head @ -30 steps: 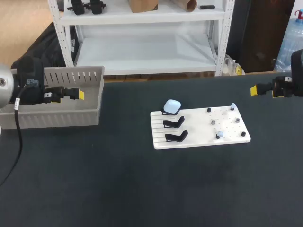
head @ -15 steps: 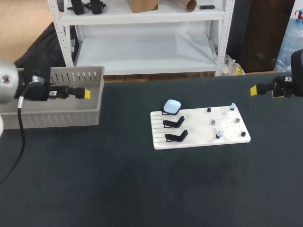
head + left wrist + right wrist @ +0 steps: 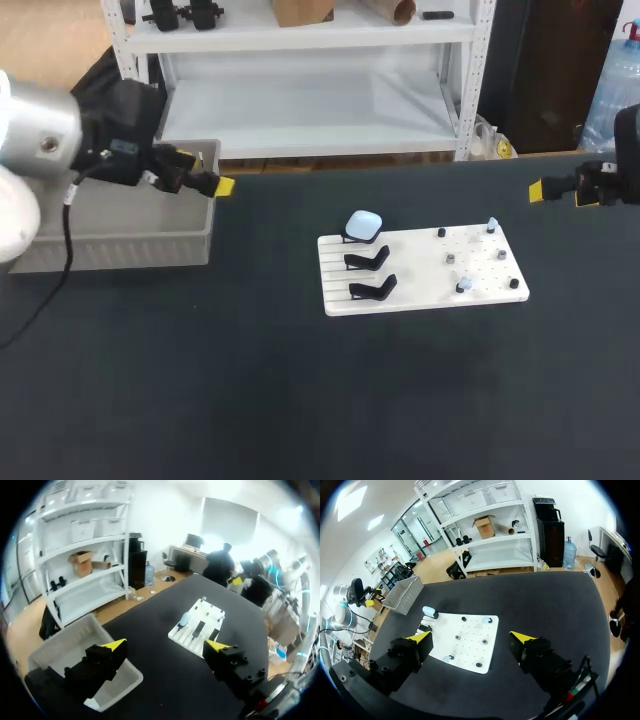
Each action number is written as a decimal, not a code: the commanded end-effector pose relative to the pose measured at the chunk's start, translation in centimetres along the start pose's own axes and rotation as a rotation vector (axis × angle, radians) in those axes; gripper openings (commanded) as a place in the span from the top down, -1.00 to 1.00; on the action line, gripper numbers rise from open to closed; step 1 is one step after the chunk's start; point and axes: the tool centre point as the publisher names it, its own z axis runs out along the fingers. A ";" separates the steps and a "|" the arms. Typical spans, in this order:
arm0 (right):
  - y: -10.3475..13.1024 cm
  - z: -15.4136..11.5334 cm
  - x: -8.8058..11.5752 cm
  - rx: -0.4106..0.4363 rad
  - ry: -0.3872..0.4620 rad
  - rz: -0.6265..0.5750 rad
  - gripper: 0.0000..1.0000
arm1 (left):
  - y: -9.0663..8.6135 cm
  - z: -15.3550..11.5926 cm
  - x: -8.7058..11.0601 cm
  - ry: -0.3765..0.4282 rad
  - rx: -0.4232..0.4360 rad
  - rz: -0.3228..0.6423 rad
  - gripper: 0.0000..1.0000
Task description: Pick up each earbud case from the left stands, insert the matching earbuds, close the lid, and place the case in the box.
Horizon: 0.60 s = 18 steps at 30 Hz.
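Observation:
A white board [image 3: 415, 290] lies mid-table. On the rearmost of its black stands sits a light blue earbud case [image 3: 363, 223], lid shut; the two nearer stands [image 3: 370, 275] are empty. Small pale earbuds [image 3: 463, 286] rest among black pegs on the board's right half. My left gripper [image 3: 222, 186] hangs open and empty at the grey box's [image 3: 120, 240] right end, well left of the board. My right gripper [image 3: 538, 190] is open and empty off the board's far right. In the wrist views both grippers [image 3: 165, 647] [image 3: 471, 637] are wide open, the case [image 3: 185, 618] [image 3: 429, 611] far ahead.
The grey slotted box [image 3: 75, 647] stands at the table's left rear, seen too as the box [image 3: 402, 594] in the right wrist view. Dark tabletop [image 3: 300, 400] stretches in front of the board and between board and box.
My left arm has swung right and up from over the box to its right end, gripper still open. The right arm and the board's things have not moved.

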 end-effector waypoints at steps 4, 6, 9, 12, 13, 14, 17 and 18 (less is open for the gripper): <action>-0.1 0.1 0.0 -0.001 0.000 -0.001 -1.00 | 0.1 4.1 -1.8 0.028 0.228 0.220 -1.00; -0.1 0.1 0.0 -0.001 0.000 -0.001 -1.00 | -0.1 5.0 -2.0 0.034 0.267 0.249 -1.00; -0.1 0.1 0.0 -0.001 0.000 -0.001 -1.00 | -0.4 6.4 -2.1 0.046 0.301 0.286 -1.00; -0.1 0.1 0.0 -0.001 0.000 -0.001 -1.00 | -0.6 8.2 -1.8 0.051 0.331 0.313 -1.00; -0.1 0.1 0.0 -0.001 0.000 -0.001 -1.00 | -0.6 8.8 -1.6 0.045 0.339 0.332 -1.00; -0.1 0.1 0.0 -0.001 0.000 -0.001 -1.00 | -0.7 9.3 -1.4 0.047 0.349 0.335 -1.00; -0.1 0.1 0.0 -0.001 0.000 -0.001 -1.00 | -0.7 10.6 -0.8 0.054 0.380 0.340 -1.00; -0.1 0.1 0.0 -0.001 0.000 -0.001 -1.00 | -0.7 11.0 -0.7 0.055 0.385 0.341 -1.00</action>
